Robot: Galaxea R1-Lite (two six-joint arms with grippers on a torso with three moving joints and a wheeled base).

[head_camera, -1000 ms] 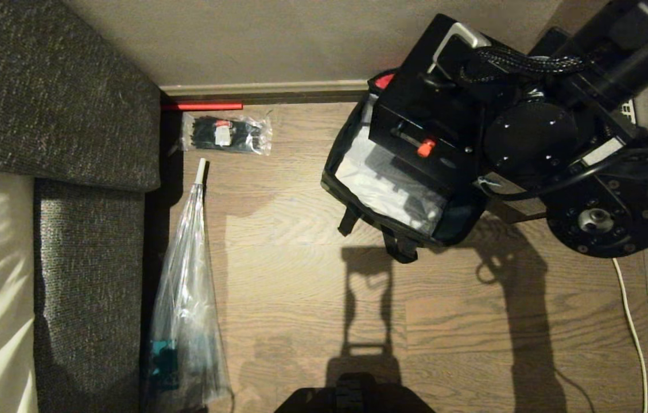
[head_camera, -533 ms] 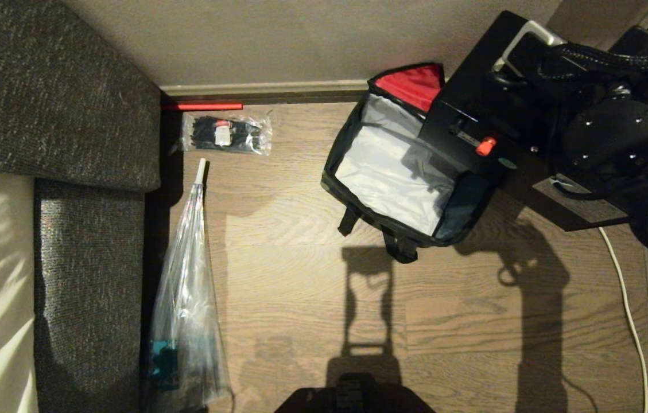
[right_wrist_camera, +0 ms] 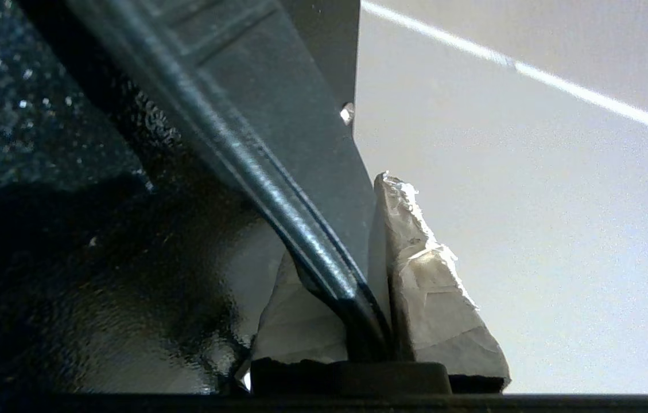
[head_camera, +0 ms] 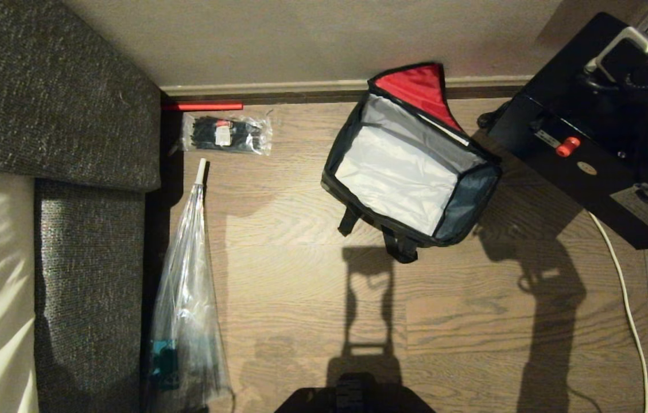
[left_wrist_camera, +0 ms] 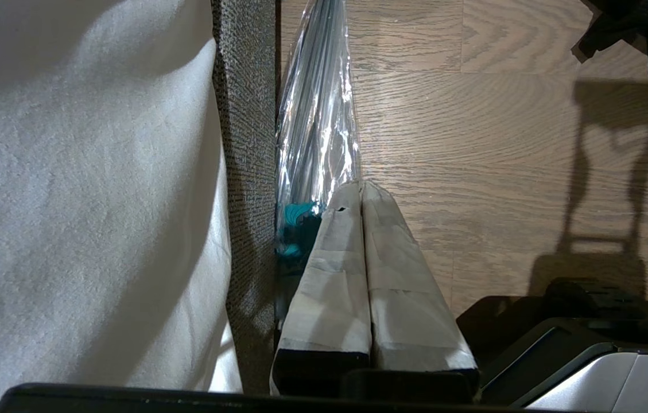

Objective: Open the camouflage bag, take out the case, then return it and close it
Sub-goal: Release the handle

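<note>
Camouflage bag (head_camera: pixel 410 172) on the wooden floor (head_camera: pixel 312 298) near the wall, lid folded back showing red lining, silvery interior exposed; case (head_camera: pixel 593 149), black with a red-orange spot, held aloft to the bag's right, clear of it, partly out of view; right end effector (right_wrist_camera: pixel 378 275) pinching the case's dark handle bar between its taped fingers (right_wrist_camera: pixel 433 287); left end effector (left_wrist_camera: pixel 361 189) parked low beside the sofa (head_camera: pixel 71 172), fingers pressed together, near a clear-wrapped umbrella (head_camera: pixel 186 287); small plastic packet (head_camera: pixel 226 135) by the skirting; white cable (head_camera: pixel 628 310) at right.
</note>
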